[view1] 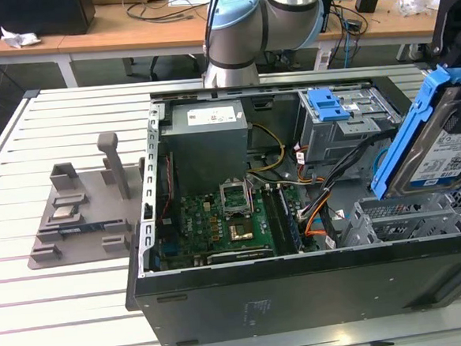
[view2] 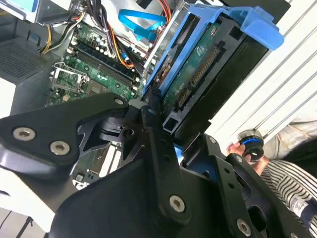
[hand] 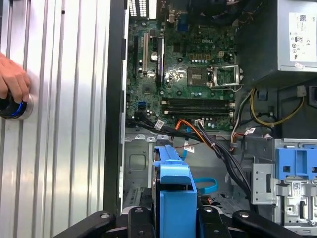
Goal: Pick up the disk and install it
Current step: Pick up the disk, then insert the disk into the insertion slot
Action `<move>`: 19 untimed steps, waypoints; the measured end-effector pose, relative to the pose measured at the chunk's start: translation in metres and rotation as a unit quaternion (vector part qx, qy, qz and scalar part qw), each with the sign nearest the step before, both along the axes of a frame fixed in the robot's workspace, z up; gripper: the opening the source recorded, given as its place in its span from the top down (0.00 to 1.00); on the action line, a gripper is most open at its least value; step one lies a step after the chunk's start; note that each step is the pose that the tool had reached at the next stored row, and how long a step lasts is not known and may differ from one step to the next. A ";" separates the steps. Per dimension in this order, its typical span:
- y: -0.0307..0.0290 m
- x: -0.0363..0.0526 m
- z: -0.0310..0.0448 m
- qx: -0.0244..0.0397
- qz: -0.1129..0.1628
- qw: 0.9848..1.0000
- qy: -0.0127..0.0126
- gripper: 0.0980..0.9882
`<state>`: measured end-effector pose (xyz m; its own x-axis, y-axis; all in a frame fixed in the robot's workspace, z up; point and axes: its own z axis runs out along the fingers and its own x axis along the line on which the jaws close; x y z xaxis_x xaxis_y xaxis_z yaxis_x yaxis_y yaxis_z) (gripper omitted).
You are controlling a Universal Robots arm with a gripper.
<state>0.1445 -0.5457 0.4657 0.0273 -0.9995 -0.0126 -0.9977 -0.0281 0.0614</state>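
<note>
Pincer (hand: 171, 214) clamped on disk (view1: 436, 131), white-and-blue label (view1: 456, 155), tilted above open computer case (view1: 302, 287)

The claw (hand: 173, 218) clasps the blue-railed disk (hand: 172, 181) over the open case (hand: 115, 99) and its drive bays.

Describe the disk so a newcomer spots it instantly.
Find the open black computer case; at its end on the exterior view's right, the claw holds the disk tilted above the grey bays. It is a flat silver slab with a white-and-blue label and blue side rails, unlike the small blue latch on the drive cage or the large grey power-supply box.
</note>
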 end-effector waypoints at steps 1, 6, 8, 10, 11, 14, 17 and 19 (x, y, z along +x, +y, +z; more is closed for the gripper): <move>0.0000 0.0000 -0.0004 0.000 0.000 1.000 0.000 0.70; 0.0000 0.0000 -0.0010 0.000 0.000 1.000 0.000 0.70; 0.0000 0.0000 -0.0010 0.000 0.000 1.000 0.000 0.70; 0.0000 0.0000 -0.0010 0.000 0.000 1.000 0.000 0.70; 0.0000 0.0000 -0.0010 0.000 0.000 1.000 0.000 0.70; 0.0000 0.0000 -0.0011 0.000 0.000 1.000 0.000 0.70; 0.0000 0.0000 -0.0023 0.000 0.000 1.000 0.000 0.70; 0.0000 0.0000 -0.0053 0.000 0.000 1.000 0.000 0.70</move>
